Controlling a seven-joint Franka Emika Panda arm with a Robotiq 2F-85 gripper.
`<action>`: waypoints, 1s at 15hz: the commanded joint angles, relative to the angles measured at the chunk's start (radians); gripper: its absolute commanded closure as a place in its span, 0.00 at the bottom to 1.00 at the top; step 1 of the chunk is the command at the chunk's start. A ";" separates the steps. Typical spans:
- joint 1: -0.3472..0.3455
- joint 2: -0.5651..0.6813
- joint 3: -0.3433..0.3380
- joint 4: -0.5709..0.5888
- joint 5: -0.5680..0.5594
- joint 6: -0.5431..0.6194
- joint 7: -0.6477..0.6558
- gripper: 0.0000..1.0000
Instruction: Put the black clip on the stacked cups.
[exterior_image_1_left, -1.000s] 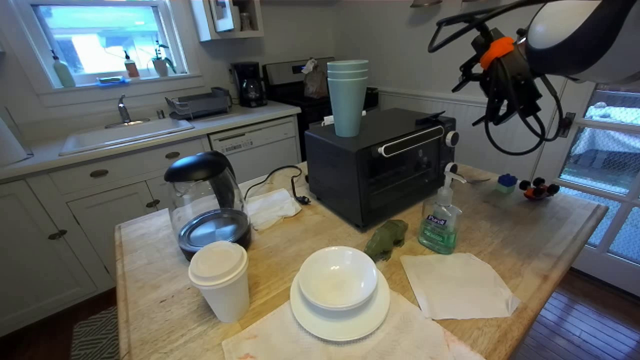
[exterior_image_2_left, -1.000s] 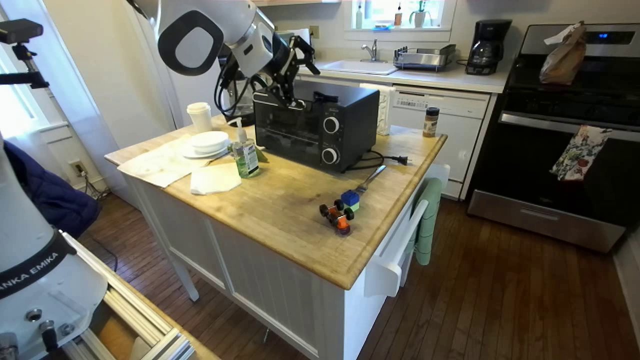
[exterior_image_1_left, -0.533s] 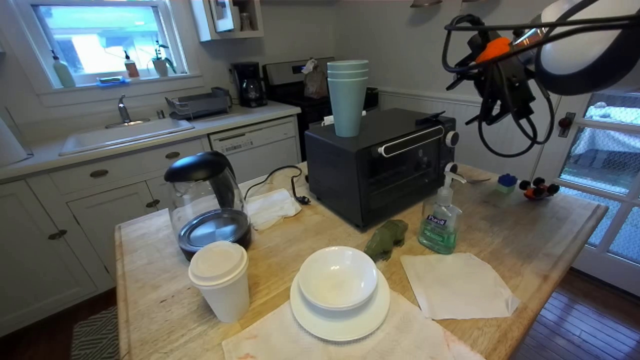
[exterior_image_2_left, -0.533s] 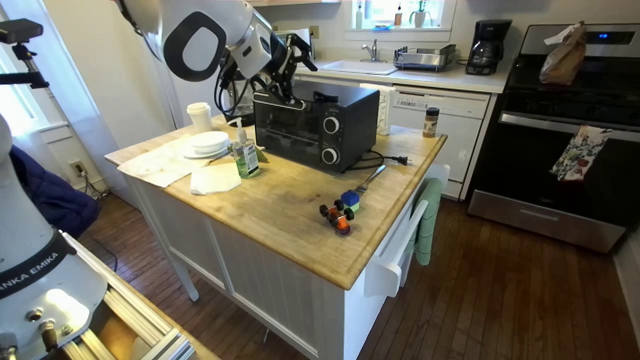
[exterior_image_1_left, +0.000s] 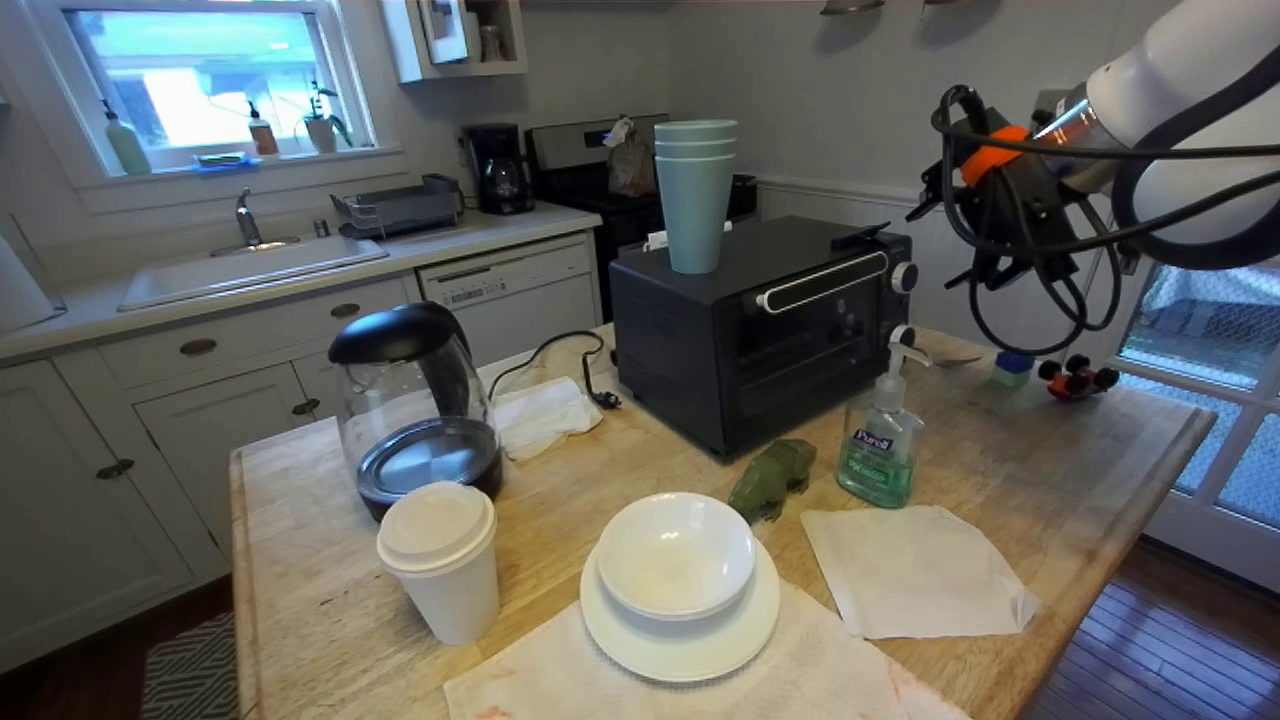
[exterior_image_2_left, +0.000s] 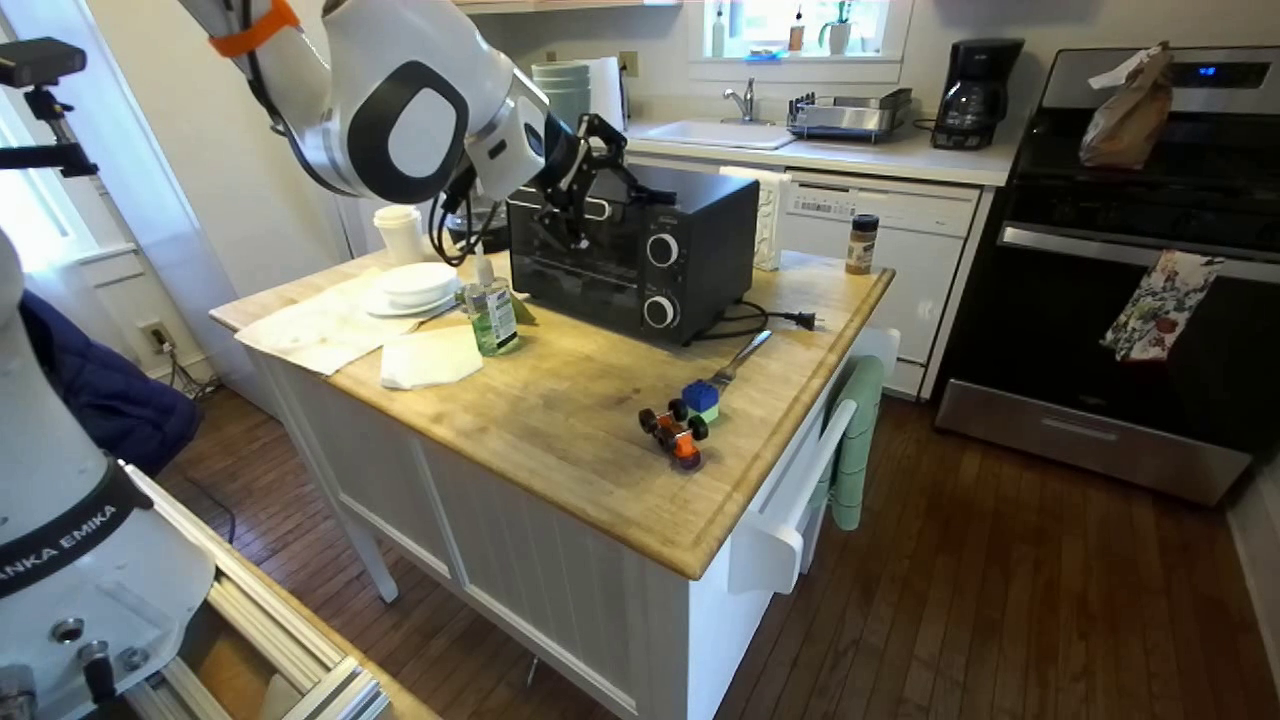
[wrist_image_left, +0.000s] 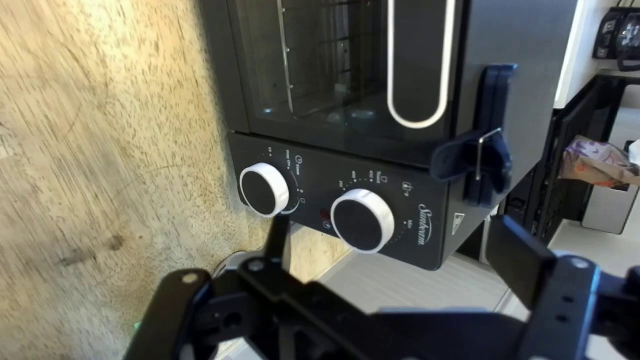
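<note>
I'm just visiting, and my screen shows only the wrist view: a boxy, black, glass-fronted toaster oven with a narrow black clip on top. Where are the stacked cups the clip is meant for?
Observer: In an exterior view, the tall, tapering stack of pale mint-green plastic cups stands upright on the toaster oven, at the end away from the black clip.
Visitor: How many cups is that?
Observer: Three rims show at the top; I can't tell whether more are hidden inside.
Visitor: And could anything in front of the oven get knocked over?
Observer: Perhaps the clear plastic pump bottle of green sanitizer, which stands upright there.
</note>
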 joint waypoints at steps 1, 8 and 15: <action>0.000 0.002 0.000 0.000 0.000 0.000 0.001 0.00; -0.014 0.032 0.017 0.020 -0.115 0.068 0.066 0.00; -0.052 0.101 0.026 0.078 -0.171 0.124 0.146 0.00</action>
